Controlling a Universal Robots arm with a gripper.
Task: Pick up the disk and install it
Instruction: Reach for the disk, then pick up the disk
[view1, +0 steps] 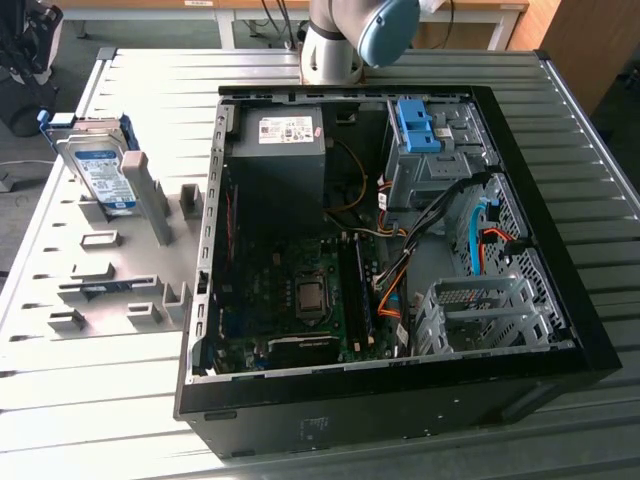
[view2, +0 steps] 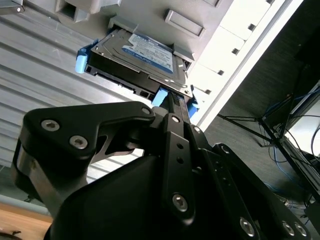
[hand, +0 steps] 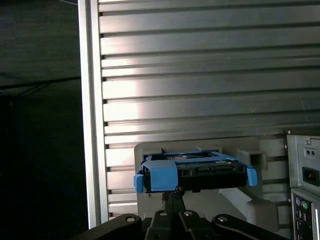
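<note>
One disk (view1: 95, 170) is what we find in the exterior view. It stands tilted on edge in a grey slotted holder (view1: 120, 270) on the slatted metal table (view1: 90, 400), at the exterior view's left. It is outside the open computer case (view1: 600, 340) and just beside the case's wall. Inside the case we see the grey power supply (view1: 280, 160), the motherboard (view1: 300, 290) and a blue bracket (view1: 415, 125) on top of the metal drive cage (view1: 435, 165). The arm (view1: 345, 40) rises at the far edge of the table, behind the case and well apart from the disk.

In the second wrist view the black gripper (view2: 172, 100) fills the foreground. Its fingers are drawn together at the tips and we see nothing between them. Beyond the tips the disk (view2: 147, 52) sits in the holder (view2: 210, 75), label showing, with blue rails (view2: 81, 60) along its edges.

In the first wrist view the gripper (hand: 175, 191) again looks closed and empty, its tips pointing at the disk (hand: 200, 171), which we see end-on in the holder (hand: 252, 157). We cannot tell from this view how far the tips are from it. The slatted table (hand: 200, 75) lies behind, and a grey panel with sockets (hand: 302, 175) stands near the holder.
</note>
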